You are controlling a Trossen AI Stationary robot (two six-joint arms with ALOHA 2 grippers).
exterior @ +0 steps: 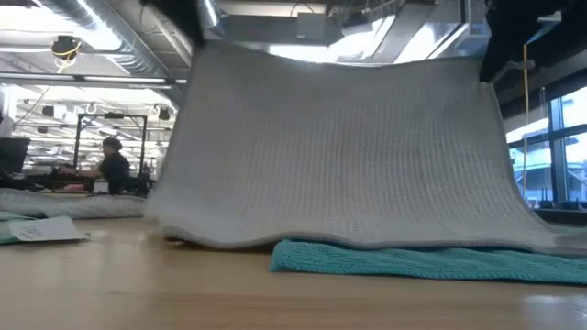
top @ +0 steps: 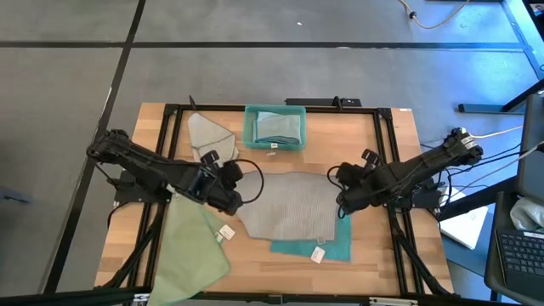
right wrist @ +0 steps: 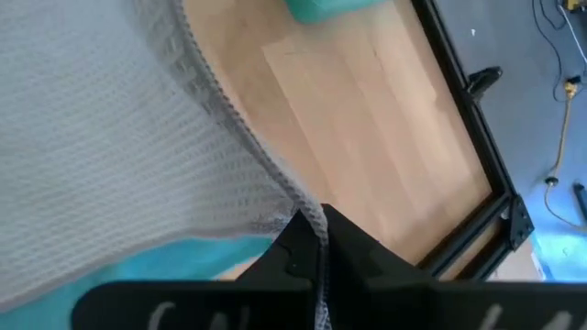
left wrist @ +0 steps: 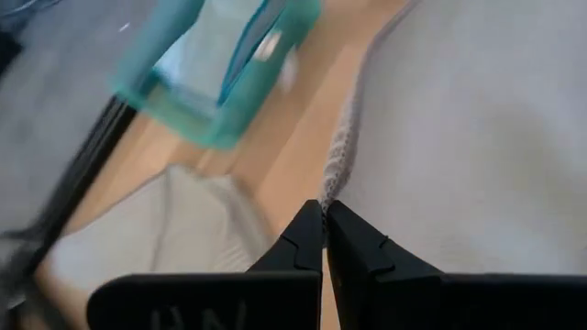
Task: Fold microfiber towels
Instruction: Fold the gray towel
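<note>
Both hands pinch the grey towel (top: 293, 208); low view shows it lifted.

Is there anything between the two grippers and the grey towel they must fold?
No. The left gripper and the right gripper are both shut on edges of the grey towel, holding it up over the teal towel.

high: straight down, far, whole wooden counter (top: 153, 119) | low: counter-top height, level, very near the hanging light grey waffle-weave towel (exterior: 339, 147) | left wrist: close, past its claw (left wrist: 324, 240) along that towel's edge | right wrist: close, past its claw (right wrist: 321, 240) | shared: grey towel in all four
</note>
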